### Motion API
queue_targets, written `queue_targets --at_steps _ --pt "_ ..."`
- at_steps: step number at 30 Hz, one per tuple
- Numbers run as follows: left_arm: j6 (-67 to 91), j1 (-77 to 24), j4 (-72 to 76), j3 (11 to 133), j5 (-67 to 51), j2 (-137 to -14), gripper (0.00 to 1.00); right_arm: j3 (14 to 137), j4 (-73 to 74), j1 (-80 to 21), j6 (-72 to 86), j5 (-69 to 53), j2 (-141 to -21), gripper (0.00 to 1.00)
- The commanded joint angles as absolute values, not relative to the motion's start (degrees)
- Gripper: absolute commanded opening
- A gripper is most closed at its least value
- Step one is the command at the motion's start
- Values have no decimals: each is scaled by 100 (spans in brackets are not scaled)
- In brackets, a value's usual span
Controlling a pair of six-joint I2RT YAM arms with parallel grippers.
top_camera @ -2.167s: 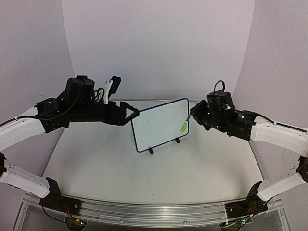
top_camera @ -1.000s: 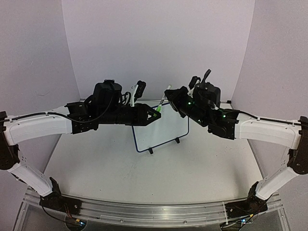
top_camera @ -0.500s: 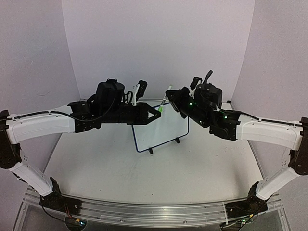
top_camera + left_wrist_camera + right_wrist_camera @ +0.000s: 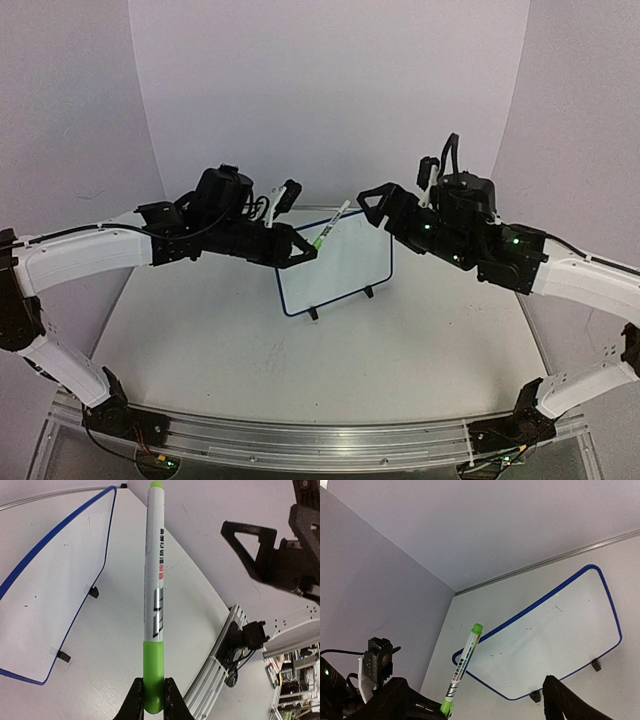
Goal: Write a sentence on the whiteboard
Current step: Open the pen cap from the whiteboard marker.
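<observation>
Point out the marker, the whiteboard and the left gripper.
marker (image 4: 154,580): left wrist view, on the white barrel.
whiteboard (image 4: 340,266): top external view, on the white face.
left gripper (image 4: 151,692): left wrist view, between the fingertips.

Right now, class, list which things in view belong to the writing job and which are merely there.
Job: whiteboard; green-capped marker, gripped by the left claw; right claw, open and empty.
Merely there: table; metal rail along its near edge; purple backdrop.
</observation>
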State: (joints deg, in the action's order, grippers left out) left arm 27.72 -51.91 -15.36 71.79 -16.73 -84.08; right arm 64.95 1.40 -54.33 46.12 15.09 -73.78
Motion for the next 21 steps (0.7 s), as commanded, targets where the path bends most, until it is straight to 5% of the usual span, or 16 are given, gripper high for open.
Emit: queue_targets --at_steps 1,9,21 --pt "1850 -4785 -2190 7338 -3073 -8070 0 6771 1546 -5434 3472 1276 -6911 93" --pt "666 -4755 -3001 7485 -4244 -7990 0 6865 2336 -4279 2445 -1771 -6663 98" --pt "-121 -4771 -3986 7753 -5380 -8226 0 7280 2341 -4214 1926 -5139 -7781 93"
